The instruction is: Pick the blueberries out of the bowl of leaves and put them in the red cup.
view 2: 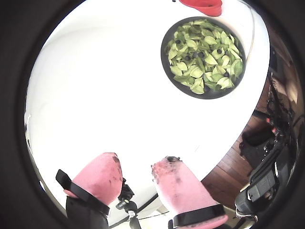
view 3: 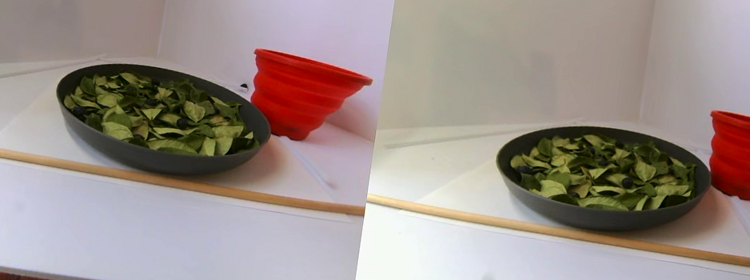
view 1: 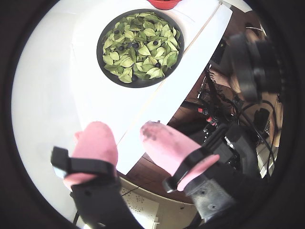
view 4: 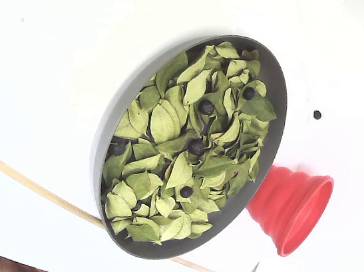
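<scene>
The dark grey bowl is full of light-green leaves, and several blueberries lie among them. The red cup stands just beside the bowl, touching or nearly touching its rim. In both wrist views my gripper stands open, nothing between its pink fingertips, well back from the bowl near the table's edge. Blueberries show dark among the leaves. The cup lies beyond the bowl. The gripper is absent from the stereo pair and fixed views.
A thin wooden strip runs across the white table in front of the bowl. A flat black dot sits on the table near the cup. Cables and dark gear lie off the table's edge above a wooden floor.
</scene>
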You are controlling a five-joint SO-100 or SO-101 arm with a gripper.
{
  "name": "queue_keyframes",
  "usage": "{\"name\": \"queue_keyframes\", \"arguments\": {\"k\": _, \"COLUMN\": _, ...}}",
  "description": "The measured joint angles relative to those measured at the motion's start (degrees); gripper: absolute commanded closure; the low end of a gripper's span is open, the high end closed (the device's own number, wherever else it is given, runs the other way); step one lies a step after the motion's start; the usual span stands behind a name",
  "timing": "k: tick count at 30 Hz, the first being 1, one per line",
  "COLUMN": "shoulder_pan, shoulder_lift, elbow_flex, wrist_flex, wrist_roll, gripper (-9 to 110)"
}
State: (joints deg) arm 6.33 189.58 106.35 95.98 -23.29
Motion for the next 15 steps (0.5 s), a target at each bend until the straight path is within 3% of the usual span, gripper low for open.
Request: {"name": "queue_keyframes", "arguments": {"k": 15, "shoulder_pan": 0.0, "shoulder_lift": -1.85, "elbow_flex": 0.88, "wrist_flex": -1.67, "wrist_roll": -6.15, "gripper": 89}}
